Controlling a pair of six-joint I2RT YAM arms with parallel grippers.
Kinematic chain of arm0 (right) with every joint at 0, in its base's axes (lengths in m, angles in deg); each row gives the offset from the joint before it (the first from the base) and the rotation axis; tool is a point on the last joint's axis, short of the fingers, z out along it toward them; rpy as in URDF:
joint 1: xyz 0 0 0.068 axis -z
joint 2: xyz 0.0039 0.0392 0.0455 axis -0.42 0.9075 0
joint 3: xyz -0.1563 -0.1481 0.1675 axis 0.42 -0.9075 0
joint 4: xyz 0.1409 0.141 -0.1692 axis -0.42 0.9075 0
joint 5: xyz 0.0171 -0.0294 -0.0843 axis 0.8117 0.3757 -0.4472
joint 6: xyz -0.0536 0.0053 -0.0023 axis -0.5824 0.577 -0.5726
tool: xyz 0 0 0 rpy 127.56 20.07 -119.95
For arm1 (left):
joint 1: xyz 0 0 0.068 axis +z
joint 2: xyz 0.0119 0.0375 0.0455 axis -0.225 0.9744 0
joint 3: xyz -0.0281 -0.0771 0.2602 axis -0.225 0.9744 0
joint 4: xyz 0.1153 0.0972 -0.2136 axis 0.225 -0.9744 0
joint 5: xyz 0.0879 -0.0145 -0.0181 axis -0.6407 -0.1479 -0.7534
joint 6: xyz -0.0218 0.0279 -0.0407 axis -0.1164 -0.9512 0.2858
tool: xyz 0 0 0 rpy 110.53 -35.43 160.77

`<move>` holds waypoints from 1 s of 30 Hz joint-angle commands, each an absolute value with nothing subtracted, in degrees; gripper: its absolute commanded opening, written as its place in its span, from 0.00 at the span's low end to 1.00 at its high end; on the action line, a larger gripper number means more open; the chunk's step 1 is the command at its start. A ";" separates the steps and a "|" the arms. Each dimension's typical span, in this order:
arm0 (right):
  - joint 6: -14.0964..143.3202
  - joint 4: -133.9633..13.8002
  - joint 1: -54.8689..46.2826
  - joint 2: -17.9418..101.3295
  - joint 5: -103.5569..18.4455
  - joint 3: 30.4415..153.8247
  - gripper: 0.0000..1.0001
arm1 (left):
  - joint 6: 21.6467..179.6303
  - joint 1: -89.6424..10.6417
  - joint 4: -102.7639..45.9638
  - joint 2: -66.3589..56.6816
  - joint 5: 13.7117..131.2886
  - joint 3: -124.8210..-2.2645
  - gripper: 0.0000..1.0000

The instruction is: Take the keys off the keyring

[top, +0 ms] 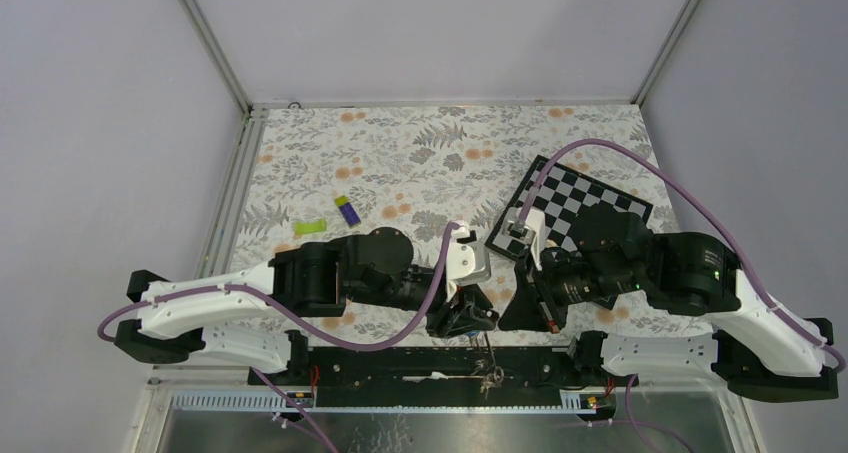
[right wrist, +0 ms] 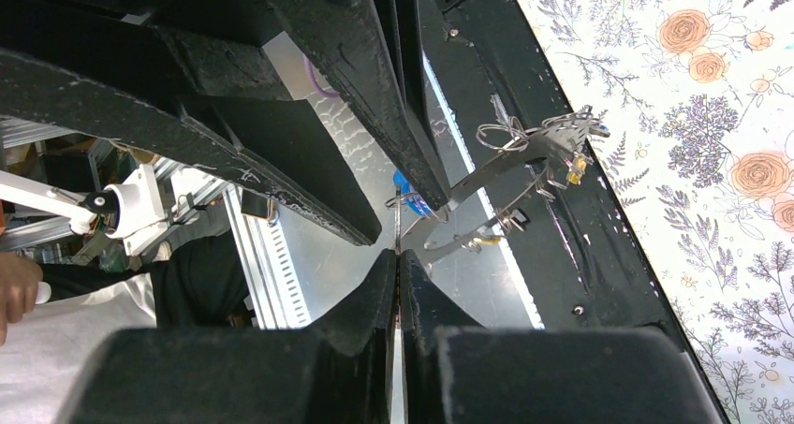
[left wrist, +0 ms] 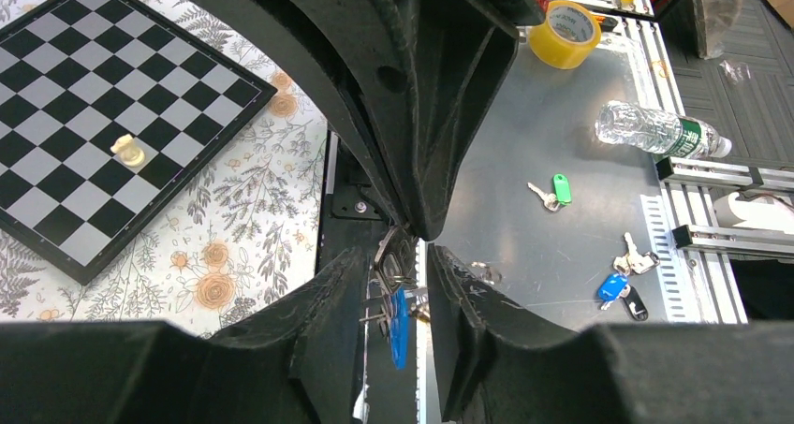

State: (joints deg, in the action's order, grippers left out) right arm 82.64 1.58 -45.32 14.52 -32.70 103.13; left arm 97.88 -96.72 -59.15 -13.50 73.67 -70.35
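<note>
The large flat grey metal keyring [right wrist: 506, 162] is up in the air over the black rail [top: 400, 358] that runs along the near edge of the flower-patterned table [top: 400, 153], about halfway along it. Small metal keys [right wrist: 566, 123] fan out from it, plain silver ones and a couple with yellow bits. A blue-headed key [left wrist: 400, 326] is up at the gripper tips. So the ring is far from bare.

The right gripper [right wrist: 398, 260] is pinched tight on a thin metal edge of the bunch; whether that is ring or key I cannot tell. The left gripper [left wrist: 404, 274] comes in from the other side with its jaws a narrow way apart and the blue-headed key in the gap. Whether the pads press on it I cannot make out.

Past the rail, on the grey metal bench [left wrist: 524, 143] beyond the table's near edge, lie loose keys: a silver one with a green plastic tag [left wrist: 552, 190], and nearer the bench's slotted edge a small cluster with blue and black tags [left wrist: 623, 291]. I take these for keys already off, which would put the job partway done. Every key on the ring has yet to be worked off, the blue-headed one looking like the next.
</note>
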 commanded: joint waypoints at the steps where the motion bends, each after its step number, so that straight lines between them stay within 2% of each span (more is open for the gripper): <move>1: 82.03 -2.14 -45.58 13.63 -31.21 104.65 0.00 | 97.63 -96.67 -56.61 -13.46 74.92 -71.40 0.36; 11: 82.07 -2.15 -45.57 13.87 -31.02 103.98 0.00 | 97.68 -96.67 -56.69 -12.76 75.51 -71.87 0.30; 16: 82.12 -2.98 -45.57 14.00 -30.87 103.60 0.00 | 97.58 -96.67 -57.08 -12.62 75.08 -72.29 0.21; 21: 82.14 -3.11 -45.61 14.03 -30.93 103.36 0.01 | 97.67 -96.67 -57.36 -12.61 74.99 -72.27 0.16; 28: 82.04 -3.08 -45.57 13.79 -31.16 103.26 0.04 | 97.58 -96.67 -57.93 -12.33 75.55 -72.43 0.00; 30: 81.99 -3.06 -45.57 13.64 -31.44 103.33 0.04 | 97.58 -96.67 -58.39 -12.14 75.69 -72.47 0.00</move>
State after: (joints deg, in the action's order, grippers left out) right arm 82.11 1.56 -45.32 14.24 -32.59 102.67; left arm 98.05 -96.72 -59.32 -12.61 74.78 -70.40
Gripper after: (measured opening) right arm 0.055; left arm 0.165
